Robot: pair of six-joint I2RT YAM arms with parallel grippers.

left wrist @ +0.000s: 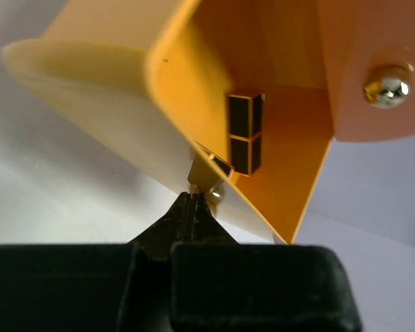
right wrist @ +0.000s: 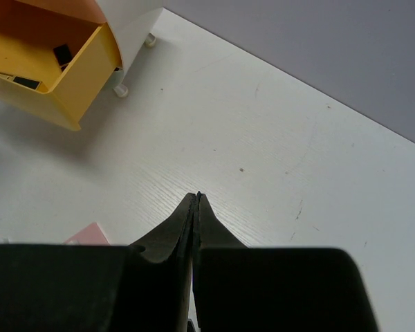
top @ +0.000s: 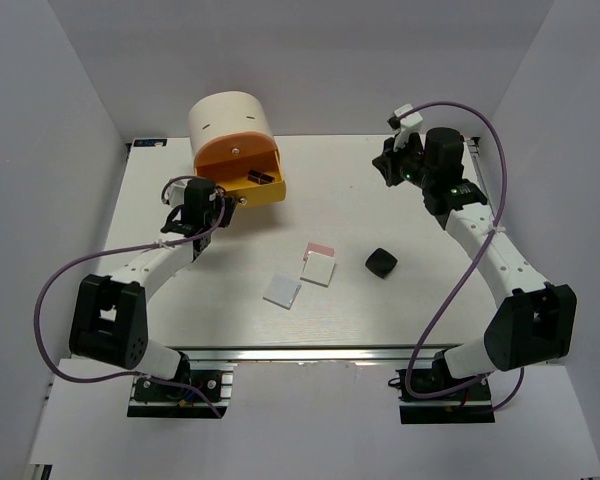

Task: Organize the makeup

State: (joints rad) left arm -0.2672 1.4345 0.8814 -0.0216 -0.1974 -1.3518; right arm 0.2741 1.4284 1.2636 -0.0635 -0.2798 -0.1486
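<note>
We've got the left gripper pinched fully shut with nothing between its fingers, its tips right at the lower edge of the open orange drawer, just beside a small metal knob. Inside that drawer sits the black-gold stick. The drawer juts out of the cream cylinder at the far left of the table. Over at the far right, the right gripper is closed tight too, empty, hanging above the white tabletop. Between the arms the other makeup lies flat on the table: a pink square right against a white square, a second white square just beside them, and the black compact off to the right.
</note>
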